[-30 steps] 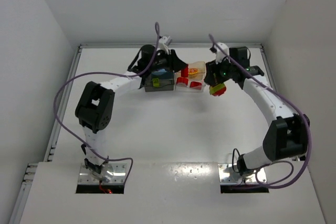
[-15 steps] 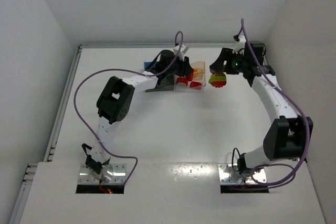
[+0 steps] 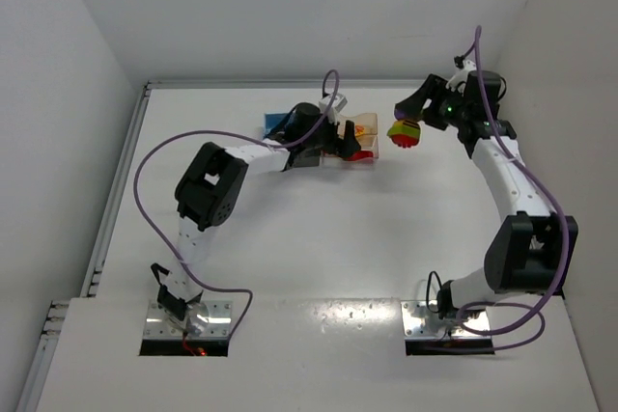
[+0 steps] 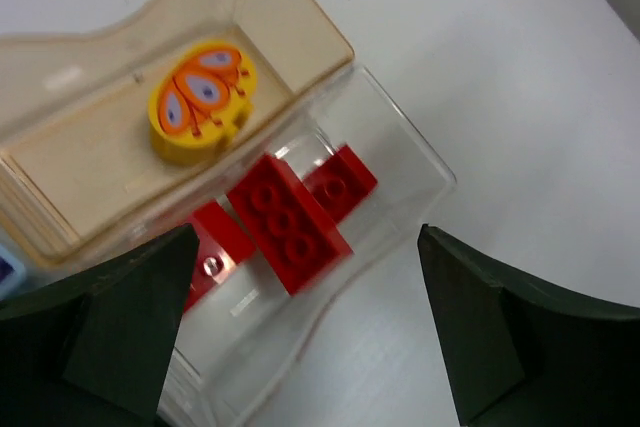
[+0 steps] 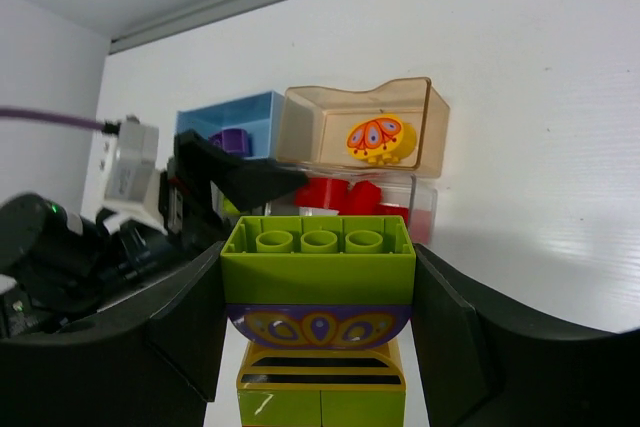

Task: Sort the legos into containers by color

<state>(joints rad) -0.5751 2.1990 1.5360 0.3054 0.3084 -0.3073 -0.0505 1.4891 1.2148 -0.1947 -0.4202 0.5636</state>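
The containers point(image 3: 362, 127) stand joined at the far middle of the table. My left gripper point(image 4: 310, 347) hangs open just above the clear bin point(image 4: 425, 162), which holds red legos point(image 4: 288, 222). Nothing sits between its fingers point(image 4: 130, 317). The peach bin point(image 4: 300, 27) holds a yellow butterfly piece point(image 4: 200, 102). A purple lego point(image 5: 232, 139) lies in the blue bin point(image 5: 225, 112). My right gripper point(image 5: 318, 287) is shut on a clump of legos point(image 5: 318, 262) with lime green on top, then purple and yellow. It holds the clump point(image 3: 403, 133) in the air to the right of the bins.
The left arm point(image 3: 251, 151) stretches over the dark bin and hides most of it. The back wall edge point(image 3: 319, 84) runs close behind the bins. Purple cables loop above both arms.
My left gripper has moved down to just over the clear bin, and its jaws have opened. My right gripper has carried the clump back and to the right.
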